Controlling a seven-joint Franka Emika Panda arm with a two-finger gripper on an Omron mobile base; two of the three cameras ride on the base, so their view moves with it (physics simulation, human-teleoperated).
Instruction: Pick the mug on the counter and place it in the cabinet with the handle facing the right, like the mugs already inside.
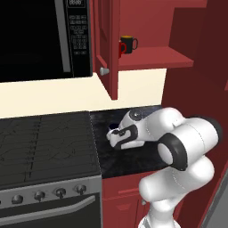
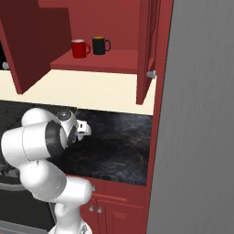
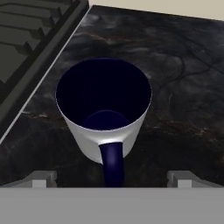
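The white mug with a dark navy inside stands upright on the black marbled counter, close to the stove's edge. Its navy handle points straight at the hand. My gripper is open, its two fingertips spread wide on either side of the handle and apart from the mug. From the base, the gripper hovers low over the counter, and the mug is mostly hidden behind it. The open red cabinet holds a red mug and a black mug.
The stove borders the counter on the left, under a black microwave. The cabinet's open doors hang over the counter, each with a silver knob. A tall grey panel walls the right side.
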